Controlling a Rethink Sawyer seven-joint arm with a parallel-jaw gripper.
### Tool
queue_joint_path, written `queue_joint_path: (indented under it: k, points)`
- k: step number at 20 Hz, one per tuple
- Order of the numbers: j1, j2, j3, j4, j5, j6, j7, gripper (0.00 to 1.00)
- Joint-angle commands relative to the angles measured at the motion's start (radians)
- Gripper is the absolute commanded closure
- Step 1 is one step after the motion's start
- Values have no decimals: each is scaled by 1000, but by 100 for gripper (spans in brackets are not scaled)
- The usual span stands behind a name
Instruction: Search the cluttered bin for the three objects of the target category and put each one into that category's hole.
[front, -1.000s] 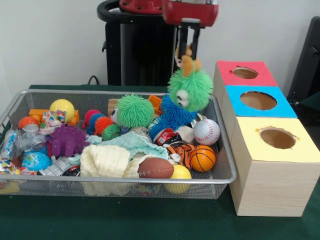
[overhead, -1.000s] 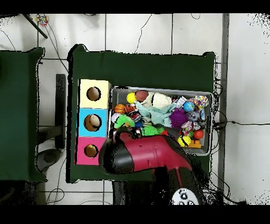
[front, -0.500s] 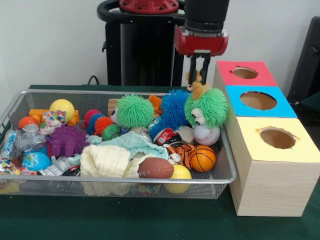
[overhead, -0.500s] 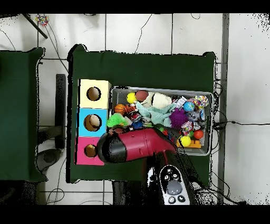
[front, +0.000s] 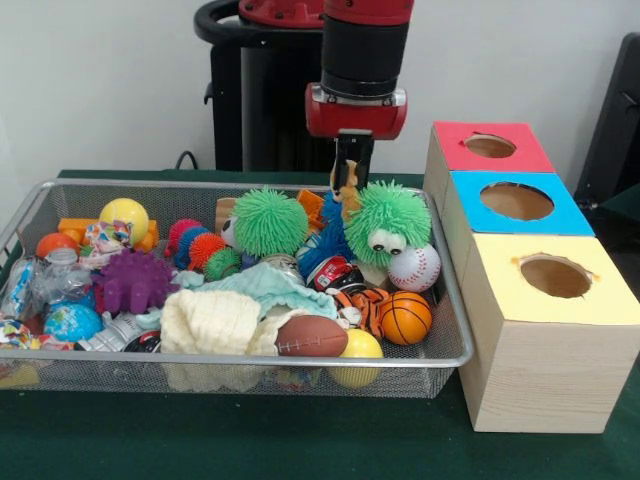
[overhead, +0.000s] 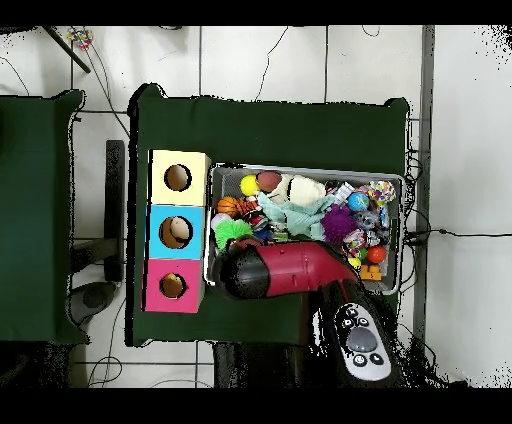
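My gripper (front: 348, 178) hangs over the right end of the wire mesh bin (front: 250, 357). It is shut on a small tan-brown plush piece (front: 347, 192). A green fuzzy ball with googly eyes (front: 388, 220) hangs from the plush and rests low against the baseball (front: 414, 264). An orange tiger-striped plush (front: 361, 301) lies in the bin beside the basketball (front: 404, 316). The red-surround hole (front: 490, 146) is on the far box, to the right of the gripper. In the overhead view the arm (overhead: 285, 272) hides the gripper, and the red hole (overhead: 173, 286) lies to its left.
The bin also holds a green pom ball (front: 269, 222), a purple spiky ball (front: 133, 281), a football (front: 311, 337), cloths and small toys. The blue-surround hole (front: 516, 201) and the yellow-surround hole (front: 555, 276) are nearer the camera than the red one. The pedestal stands behind the bin.
The gripper had swung right towards the boxes with the plush and green ball. It has now moved back left and lower over the bin, still holding them.
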Motion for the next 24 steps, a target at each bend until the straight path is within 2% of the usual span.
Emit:
queue_joint_path:
  k: [1, 4, 9, 13, 16, 20, 21, 24]
  points:
    - [-18, -57, 3, -49, 53, 75, 91, 100]
    - [-12, -53, -11, -63, 38, 67, 88, 100]
    - [59, -89, -117, -146, -63, 123, 63, 100]
    - [50, -51, -101, -179, -59, 115, 18, 100]
    - [50, 0, -99, -211, -72, 67, 25, 100]
    - [37, 28, -90, -221, -57, 41, 33, 100]
    - [45, 31, -110, -217, -50, 15, 68, 0]
    - [-21, 20, -41, -178, -10, 33, 11, 0]
